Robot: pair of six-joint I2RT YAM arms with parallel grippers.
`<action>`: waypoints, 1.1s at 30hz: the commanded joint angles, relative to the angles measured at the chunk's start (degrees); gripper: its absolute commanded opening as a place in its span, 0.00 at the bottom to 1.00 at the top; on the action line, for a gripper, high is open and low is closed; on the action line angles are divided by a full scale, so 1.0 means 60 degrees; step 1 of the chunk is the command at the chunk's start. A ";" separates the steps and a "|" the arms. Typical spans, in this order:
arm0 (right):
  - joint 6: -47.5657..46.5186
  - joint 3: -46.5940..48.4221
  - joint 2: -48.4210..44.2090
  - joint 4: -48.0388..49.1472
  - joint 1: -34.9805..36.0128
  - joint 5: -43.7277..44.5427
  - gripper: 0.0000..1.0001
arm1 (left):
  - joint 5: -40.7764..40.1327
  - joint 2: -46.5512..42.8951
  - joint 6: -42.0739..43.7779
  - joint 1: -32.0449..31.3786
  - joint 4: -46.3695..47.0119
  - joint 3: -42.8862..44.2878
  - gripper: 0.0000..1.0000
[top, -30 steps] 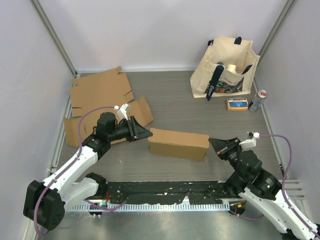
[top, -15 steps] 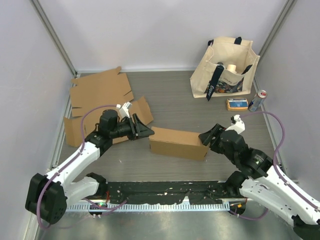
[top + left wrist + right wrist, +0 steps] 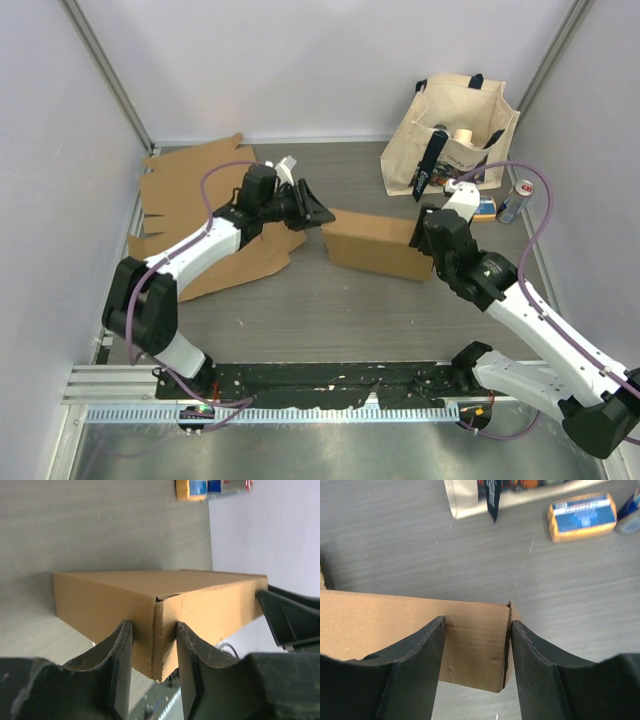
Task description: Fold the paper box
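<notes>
Top external view, status request: where is the paper box (image 3: pixel 375 245)?
— It is at mid-table (image 3: pixel 330 330), between my two grippers. My left gripper (image 3: pixel 322 215) is meeting its left end, and my right gripper (image 3: pixel 425 235) is meeting its right end.

Are the fingers clamping?
— Both pairs are standing spread. The left pair is straddling an upright corner of the box, and the right pair is straddling its end edge. Whether either is pinching cardboard, I cannot tell.

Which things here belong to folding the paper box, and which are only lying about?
For the job: cardboard box, left gripper, right gripper.
Lying about: flat cardboard sheets, tote bag, drink can, orange packet.
</notes>
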 commanded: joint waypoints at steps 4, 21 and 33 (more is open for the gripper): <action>-0.1185 -0.0598 0.0065 0.3607 0.0207 -0.3013 0.44 | 0.0381 0.0251 0.0806 -0.1175 0.0719 0.1310 0.26; 0.2126 -0.1573 -0.2622 -0.0915 0.0265 -0.4628 0.84 | -0.2698 -0.4508 0.2126 -0.2349 -0.2384 -0.3178 0.76; 0.0415 0.0116 0.2462 0.0546 -0.2692 -0.7116 0.91 | -0.3943 -0.1757 0.1292 -0.1792 -0.4029 -0.0802 0.64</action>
